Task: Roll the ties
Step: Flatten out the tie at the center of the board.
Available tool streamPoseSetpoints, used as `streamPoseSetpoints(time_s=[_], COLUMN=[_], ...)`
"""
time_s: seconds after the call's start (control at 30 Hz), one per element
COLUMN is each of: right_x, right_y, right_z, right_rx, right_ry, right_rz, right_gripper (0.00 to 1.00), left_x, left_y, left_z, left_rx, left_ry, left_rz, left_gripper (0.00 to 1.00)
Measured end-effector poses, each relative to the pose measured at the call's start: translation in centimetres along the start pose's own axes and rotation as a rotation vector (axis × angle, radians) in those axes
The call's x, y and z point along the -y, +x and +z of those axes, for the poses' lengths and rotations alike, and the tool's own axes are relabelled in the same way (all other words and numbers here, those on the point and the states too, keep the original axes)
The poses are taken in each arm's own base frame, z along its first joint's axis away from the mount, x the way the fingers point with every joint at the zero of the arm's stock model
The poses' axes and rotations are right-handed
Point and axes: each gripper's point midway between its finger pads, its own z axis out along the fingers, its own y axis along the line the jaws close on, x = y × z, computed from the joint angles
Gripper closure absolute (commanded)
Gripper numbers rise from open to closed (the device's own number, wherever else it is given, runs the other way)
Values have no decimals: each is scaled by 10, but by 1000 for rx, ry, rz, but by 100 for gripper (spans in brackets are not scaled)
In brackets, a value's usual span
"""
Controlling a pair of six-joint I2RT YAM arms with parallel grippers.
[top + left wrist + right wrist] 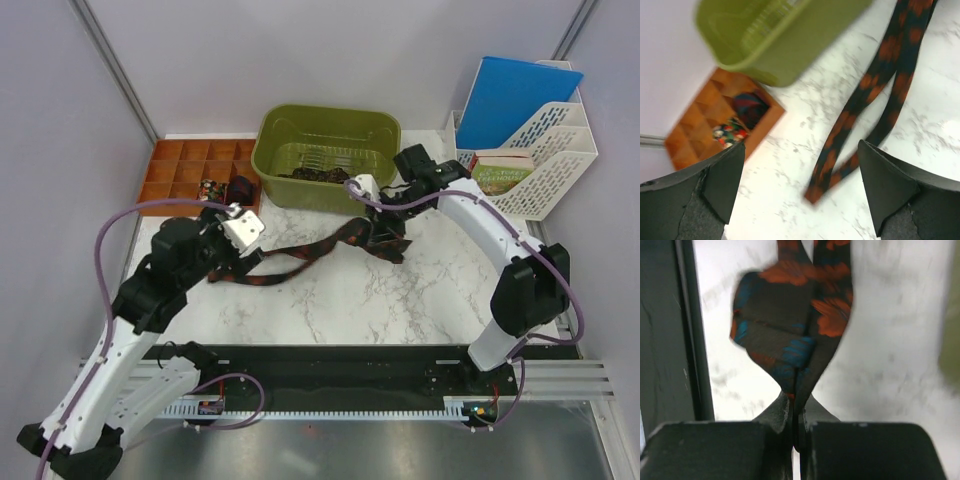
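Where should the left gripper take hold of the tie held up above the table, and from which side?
Take the tie at the bend of its loop, where the two strands meet. Come straight down with the open left gripper, jaws across its width: it hangs in a loop from the right gripper. The right gripper pinches the other end.

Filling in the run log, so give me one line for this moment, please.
right jaws: shut on black, orange-blotched fabric necktie | left jaws: open, empty, over its looped end | necktie: held up above white marble table
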Motion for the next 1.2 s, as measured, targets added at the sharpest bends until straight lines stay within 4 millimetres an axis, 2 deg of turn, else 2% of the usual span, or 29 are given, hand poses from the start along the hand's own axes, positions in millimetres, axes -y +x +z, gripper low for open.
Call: streamPoseSetpoints(time_s=[0.1,0.17,0.2,0.27,0.4,0.47,0.57,0.73,0.93,1.0,1.03,1.13,1.2], right_x=[3,-6,-12,-20,-22,-19,-13,-9,-6,-4,-4,-2,-2], right_y=[73,120,138,157,176,187,202,213,222,226,228,232,234], right_z=[-13,-21,-23,-27,-32,-35,-44,-52,-59,-64,-66,-70,-70], right_rx=[-181,-305,-360,-425,-494,-512,-529,-554,-574,-578,-579,-594,-605], right_ry=[-17,-56,-83,-121,-154,-161,-151,-141,-130,-121,-118,-114,-121], right_rz=[70,128,151,167,180,205,247,256,272,282,285,277,271], right_gripper=[100,100,100,100,100,100,100,100,100,100,100,100,100], left_x=[22,37,43,55,69,74,80,86,84,85,86,87,83], left_y=[22,37,46,63,106,127,148,150,157,163,167,180,184], left_z=[22,36,41,46,50,60,75,109,161,175,179,184,183], left_rx=[-100,-167,-198,-233,-341,-401,-446,-376,-332,-324,-322,-343,-350], left_ry=[117,199,232,286,379,436,503,575,633,648,654,669,667], left_rz=[-15,-18,-13,-3,-1,-12,-5,62,134,170,188,240,254], left_gripper=[6,8,8,11,13,10,10,11,22,32,46,66,74])
